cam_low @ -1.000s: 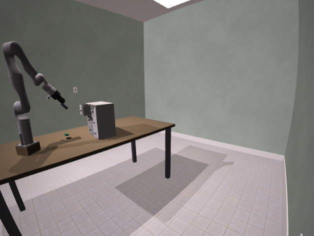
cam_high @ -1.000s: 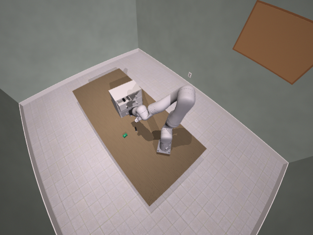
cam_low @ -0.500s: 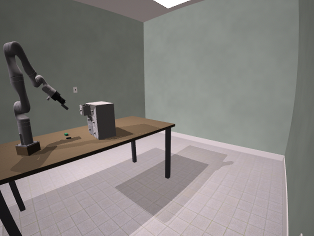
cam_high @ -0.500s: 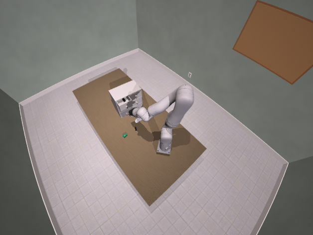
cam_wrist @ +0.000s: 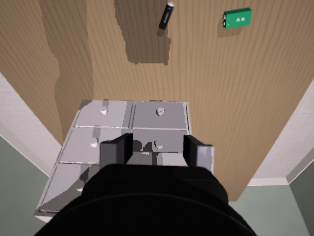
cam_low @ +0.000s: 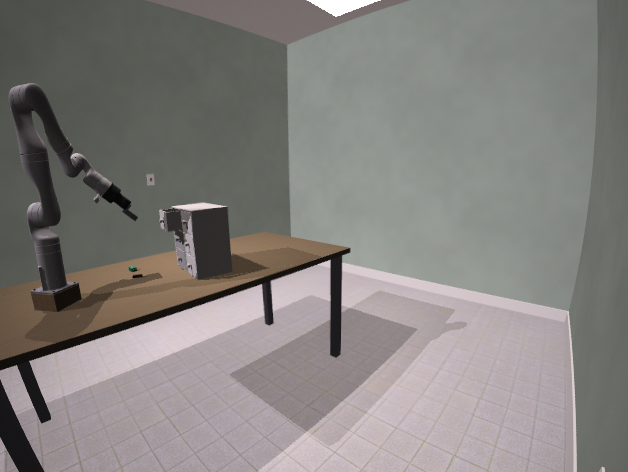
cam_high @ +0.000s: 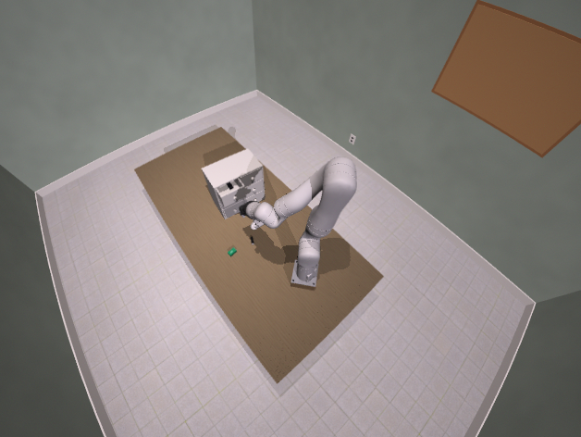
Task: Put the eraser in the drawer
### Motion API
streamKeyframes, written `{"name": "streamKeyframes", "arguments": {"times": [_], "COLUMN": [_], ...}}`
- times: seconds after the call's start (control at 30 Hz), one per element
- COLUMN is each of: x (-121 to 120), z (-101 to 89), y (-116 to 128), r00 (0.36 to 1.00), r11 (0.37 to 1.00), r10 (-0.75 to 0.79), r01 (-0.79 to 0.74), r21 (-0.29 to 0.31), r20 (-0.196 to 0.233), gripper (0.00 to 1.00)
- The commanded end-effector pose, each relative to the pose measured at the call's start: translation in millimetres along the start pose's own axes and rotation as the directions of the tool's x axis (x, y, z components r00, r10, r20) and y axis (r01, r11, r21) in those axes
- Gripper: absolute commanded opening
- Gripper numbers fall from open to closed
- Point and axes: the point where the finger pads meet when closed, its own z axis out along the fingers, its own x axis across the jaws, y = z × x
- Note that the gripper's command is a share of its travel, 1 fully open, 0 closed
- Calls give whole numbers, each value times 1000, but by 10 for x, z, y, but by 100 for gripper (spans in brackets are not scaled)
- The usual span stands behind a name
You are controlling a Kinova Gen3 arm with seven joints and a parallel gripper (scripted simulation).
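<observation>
The small white chest (cam_high: pixel 231 179) stands on the brown table, also in the side view (cam_low: pixel 202 244) and the wrist view (cam_wrist: pixel 125 145). Its top-row left drawer (cam_high: pixel 227 186) is pulled partly out and sticks out of the front in the side view (cam_low: pixel 169 219). A small dark thing (cam_high: pixel 229 185) shows inside this drawer; I cannot tell whether it is the eraser. My gripper (cam_low: pixel 133 215) is open and empty. It hangs in the air a short way in front of the chest's upper drawers, touching nothing. In the wrist view its fingers cover part of the chest front.
A green block with a white label (cam_wrist: pixel 237 19) and a black cylinder (cam_wrist: pixel 166 15) lie on the table between the chest and my base; both also show in the overhead view, the block (cam_high: pixel 231 252) and the cylinder (cam_high: pixel 252 241). My base (cam_high: pixel 303 274) stands near the table's edge.
</observation>
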Motion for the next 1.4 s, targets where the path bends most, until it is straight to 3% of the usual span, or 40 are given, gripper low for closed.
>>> {"name": "streamKeyframes", "arguments": {"times": [0.0,1.37], "x": [-2,-2], "z": [11,80], "y": [-18,-32], "r00": [1000,1000], "r11": [1000,999], "r10": [-4,-4], "r01": [4,4], "r21": [-2,-52], "r20": [1,1], "gripper": [100,100]}}
